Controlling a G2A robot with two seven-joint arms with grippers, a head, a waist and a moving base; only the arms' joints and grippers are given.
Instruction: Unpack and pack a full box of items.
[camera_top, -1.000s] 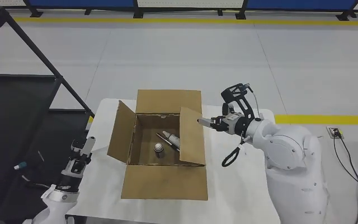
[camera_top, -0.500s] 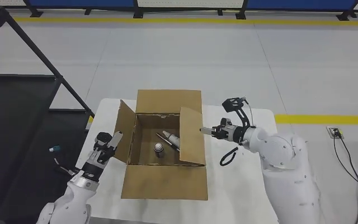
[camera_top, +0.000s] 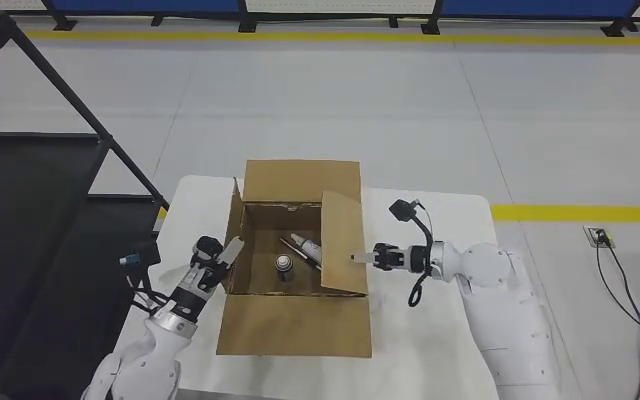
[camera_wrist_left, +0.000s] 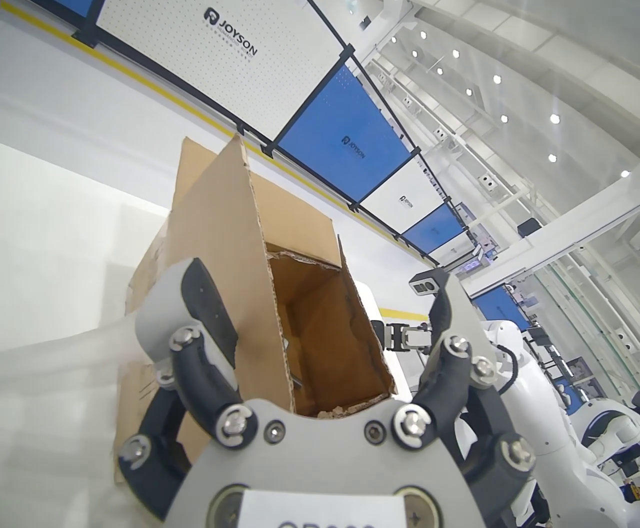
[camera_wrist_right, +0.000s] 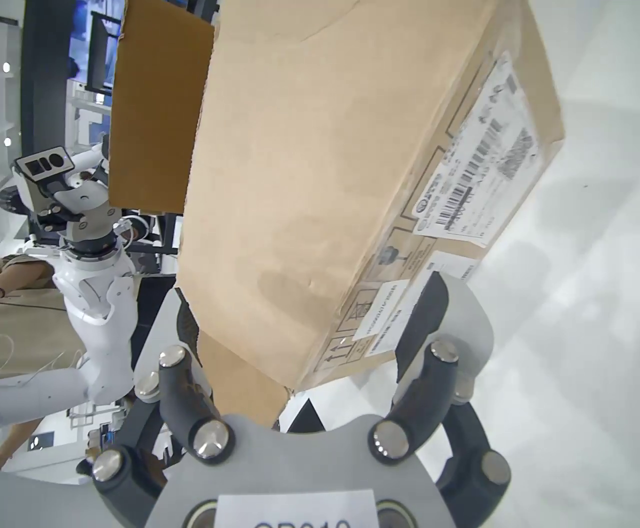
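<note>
An open brown cardboard box (camera_top: 294, 325) sits on the white tabletop (camera_top: 430, 330), side flaps raised. Inside, a small dark bottle (camera_top: 285, 265) stands beside a lying white tube (camera_top: 307, 246).

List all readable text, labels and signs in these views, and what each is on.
Wall panels: logo and brand wordmark, not transcribed here.
Shipping label on the cardboard box: barcodes and fine print, too small to read.
Handling stickers lower on the same side: symbols, print too small to read.
White tag on the left gripper: cut off by the frame edge.
Matching tag on the right gripper: also cut off.
</note>
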